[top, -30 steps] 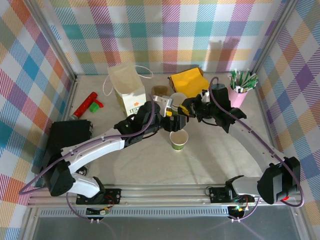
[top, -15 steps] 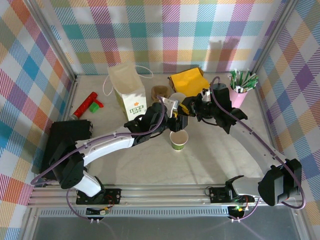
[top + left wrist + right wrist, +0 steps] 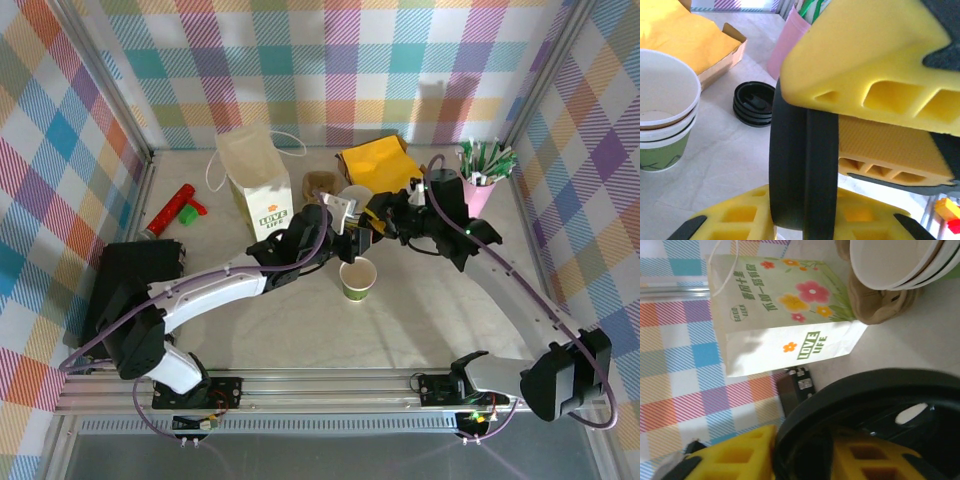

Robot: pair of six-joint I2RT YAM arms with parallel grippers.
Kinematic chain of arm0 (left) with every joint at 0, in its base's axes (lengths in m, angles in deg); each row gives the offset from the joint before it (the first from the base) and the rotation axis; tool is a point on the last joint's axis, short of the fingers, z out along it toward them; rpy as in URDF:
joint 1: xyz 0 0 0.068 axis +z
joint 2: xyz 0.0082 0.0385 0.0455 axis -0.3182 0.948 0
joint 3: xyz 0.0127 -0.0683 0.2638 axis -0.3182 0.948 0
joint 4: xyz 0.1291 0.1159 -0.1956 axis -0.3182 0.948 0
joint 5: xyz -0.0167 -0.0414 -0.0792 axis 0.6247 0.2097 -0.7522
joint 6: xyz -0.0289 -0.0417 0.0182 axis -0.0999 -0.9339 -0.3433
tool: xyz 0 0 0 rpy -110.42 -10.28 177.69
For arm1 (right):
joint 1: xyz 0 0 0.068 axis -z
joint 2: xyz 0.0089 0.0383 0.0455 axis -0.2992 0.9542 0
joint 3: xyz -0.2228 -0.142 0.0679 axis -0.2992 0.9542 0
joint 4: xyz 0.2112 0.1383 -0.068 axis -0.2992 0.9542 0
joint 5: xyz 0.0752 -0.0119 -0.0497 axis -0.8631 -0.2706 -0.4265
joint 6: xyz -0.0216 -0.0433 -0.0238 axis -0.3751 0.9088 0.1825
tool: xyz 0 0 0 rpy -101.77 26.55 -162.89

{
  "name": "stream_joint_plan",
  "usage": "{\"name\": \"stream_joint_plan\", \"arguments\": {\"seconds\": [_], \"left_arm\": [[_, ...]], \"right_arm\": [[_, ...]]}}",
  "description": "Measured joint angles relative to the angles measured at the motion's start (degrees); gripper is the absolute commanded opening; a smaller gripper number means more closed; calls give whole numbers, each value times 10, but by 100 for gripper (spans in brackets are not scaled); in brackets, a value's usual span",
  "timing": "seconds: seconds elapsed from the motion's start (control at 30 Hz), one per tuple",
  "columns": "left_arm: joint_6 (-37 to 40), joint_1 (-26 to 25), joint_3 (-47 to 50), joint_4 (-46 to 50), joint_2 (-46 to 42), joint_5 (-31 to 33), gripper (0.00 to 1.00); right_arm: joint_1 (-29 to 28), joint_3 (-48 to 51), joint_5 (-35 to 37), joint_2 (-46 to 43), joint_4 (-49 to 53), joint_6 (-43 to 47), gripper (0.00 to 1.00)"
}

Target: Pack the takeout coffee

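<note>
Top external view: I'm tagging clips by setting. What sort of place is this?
Probably a robot test cell staged as a takeout coffee station: plaid walls, two arms bolted to a metal rail, plus a paper bag, a paper cup and a pink cup of sticks.

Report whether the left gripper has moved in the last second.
Yes. The left gripper, gripping the black lid, has shifted right, away from the paper bag, uncovering its logo, toward the right gripper.

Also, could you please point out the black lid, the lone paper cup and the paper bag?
black lid (image 3: pixel 802 165), left wrist view, rim edge.
paper cup (image 3: pixel 357 293), top external view, green band.
paper bag (image 3: pixel 268 205), top external view, front face.
</note>
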Motion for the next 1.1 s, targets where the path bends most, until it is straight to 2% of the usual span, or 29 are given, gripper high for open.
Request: {"name": "stream_joint_plan", "arguments": {"seconds": [0.17, 0.3, 0.43, 0.5, 0.67, 0.77, 0.93, 1.1], "left_arm": [[-35, 16, 12, 2, -49, -36, 23], [-75, 49, 15, 19, -97, -76, 22], [-121, 84, 13, 61, -130, -124, 19], [-147, 105, 12, 83, -137, -157, 19], [-218, 155, 11, 139, -147, -239, 18], [-255, 168, 10, 171, -152, -273, 17], [-312, 173, 7, 219, -158, -306, 17], [-357, 174, 7, 238, -163, -310, 16]], "right_arm": [[0, -66, 61, -30, 82, 116, 54], [0, -91, 98, -86, 102, 243, 55], [-6, -81, 97, -141, 93, 386, 53], [-28, -60, 103, -163, 82, 457, 53], [-156, 32, 165, -201, 46, 677, 51], [-209, 77, 205, -199, 11, 795, 50], [-259, 155, 273, -196, -92, 968, 54], [-274, 173, 314, -174, -164, 1081, 54]]}}
